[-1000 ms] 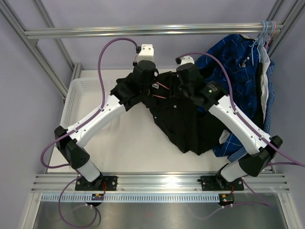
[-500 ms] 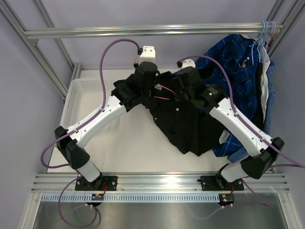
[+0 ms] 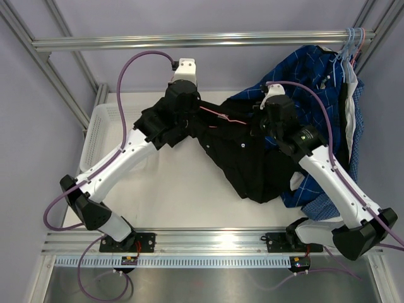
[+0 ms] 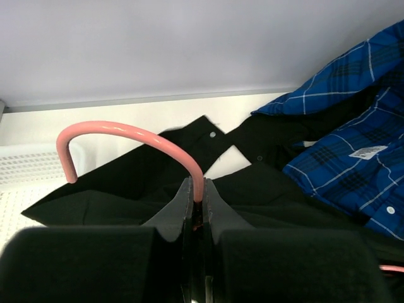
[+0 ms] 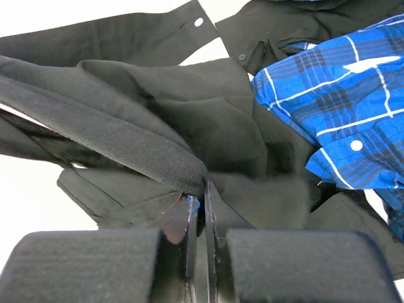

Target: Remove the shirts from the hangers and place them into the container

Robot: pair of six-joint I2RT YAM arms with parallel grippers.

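Between my claws the pink hanger (image 4: 136, 134) lies left to right: left claw (image 4: 197, 189) clamped on its hook, right claw (image 5: 201, 189) pinched shut on the black shirt (image 5: 208, 120). Basket (image 3: 101, 126) sits far left, nearer the left claw; I judge the shirt peels rightward.

A white desk (image 3: 170, 196) is enclosed by pale grey walls (image 3: 28, 113). An aluminium crossbar (image 3: 189, 41) is set across the top, and a slotted aluminium rail (image 3: 214, 243) is fixed along the near edge.
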